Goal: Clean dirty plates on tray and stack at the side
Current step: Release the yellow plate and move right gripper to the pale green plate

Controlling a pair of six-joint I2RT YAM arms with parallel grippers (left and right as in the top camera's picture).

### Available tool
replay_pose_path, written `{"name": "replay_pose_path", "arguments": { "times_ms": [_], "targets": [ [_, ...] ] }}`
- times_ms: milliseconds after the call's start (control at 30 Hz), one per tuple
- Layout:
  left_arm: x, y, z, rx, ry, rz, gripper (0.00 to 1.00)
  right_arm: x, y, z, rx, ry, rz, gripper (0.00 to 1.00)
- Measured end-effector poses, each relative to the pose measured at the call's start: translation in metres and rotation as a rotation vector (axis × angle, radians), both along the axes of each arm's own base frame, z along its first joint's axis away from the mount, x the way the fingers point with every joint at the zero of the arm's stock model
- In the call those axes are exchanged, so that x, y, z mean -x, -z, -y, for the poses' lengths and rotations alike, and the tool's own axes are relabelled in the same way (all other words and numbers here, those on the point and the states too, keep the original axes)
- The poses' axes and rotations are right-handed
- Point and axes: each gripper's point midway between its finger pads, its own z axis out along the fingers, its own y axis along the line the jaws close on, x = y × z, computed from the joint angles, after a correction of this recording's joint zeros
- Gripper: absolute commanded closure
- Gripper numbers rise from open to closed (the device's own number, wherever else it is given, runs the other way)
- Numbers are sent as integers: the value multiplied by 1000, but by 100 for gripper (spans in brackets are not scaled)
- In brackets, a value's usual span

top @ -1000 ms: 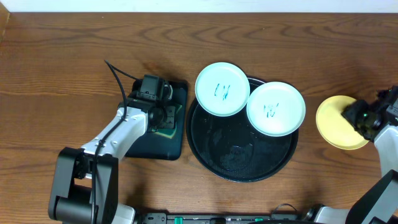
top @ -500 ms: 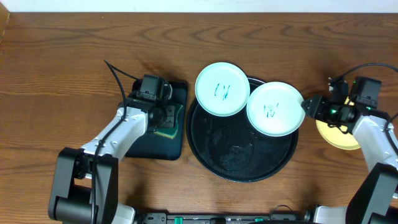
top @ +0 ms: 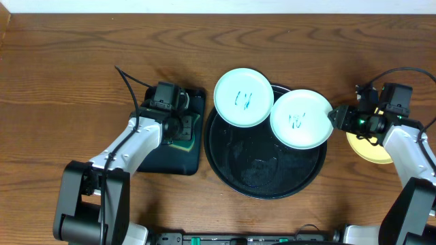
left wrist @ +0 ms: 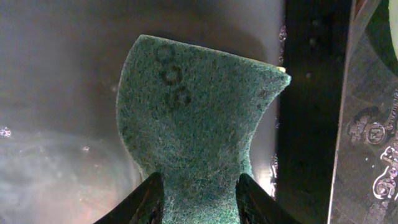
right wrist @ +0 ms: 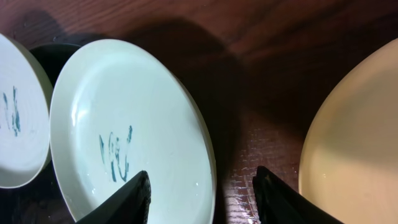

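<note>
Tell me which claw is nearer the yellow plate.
Right. The right claw hangs just off the yellow plate, on its tray side; the left claw, part open over the sponge, sits beyond the round tray.

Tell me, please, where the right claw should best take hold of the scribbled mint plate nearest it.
Its right-hand rim, approached from the right. The mint plate rests on the black tray with this edge jutting out over the wooden table, so the open right claw could likely straddle the thin lip.
</note>
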Motion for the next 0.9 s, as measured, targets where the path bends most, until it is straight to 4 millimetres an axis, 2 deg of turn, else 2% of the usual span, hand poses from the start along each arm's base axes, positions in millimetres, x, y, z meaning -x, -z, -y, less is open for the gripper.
{"name": "replay_pose_path", "arguments": {
  "times_ms": [133, 200, 300, 333, 400, 600, 800, 900],
  "targets": [
    [1, 4, 1, -3, 3, -11, 61, 0, 0, 0, 0, 0, 0, 49],
    [2, 10, 3, -7, 8, -23, 72, 0, 0, 0, 0, 0, 0, 49],
    [2, 14, 3, -18, 12, -28, 81, 0, 0, 0, 0, 0, -2, 50],
    [2, 15, 3, -21, 11, -28, 88, 1, 0, 0, 0, 0, -3, 51],
    [2, 15, 2, -22, 8, -28, 92, 1, 0, 0, 0, 0, -3, 51],
    [3, 12, 0, -44, 10, -23, 93, 1, 0, 0, 0, 0, -4, 54],
    [8, -1, -5, -63, -9, -11, 93, 2, 1, -2, -10, -5, -9, 54],
    [9, -4, -7, -64, -34, -4, 93, 2, 0, -5, -21, -15, -4, 49]
  ]
}}
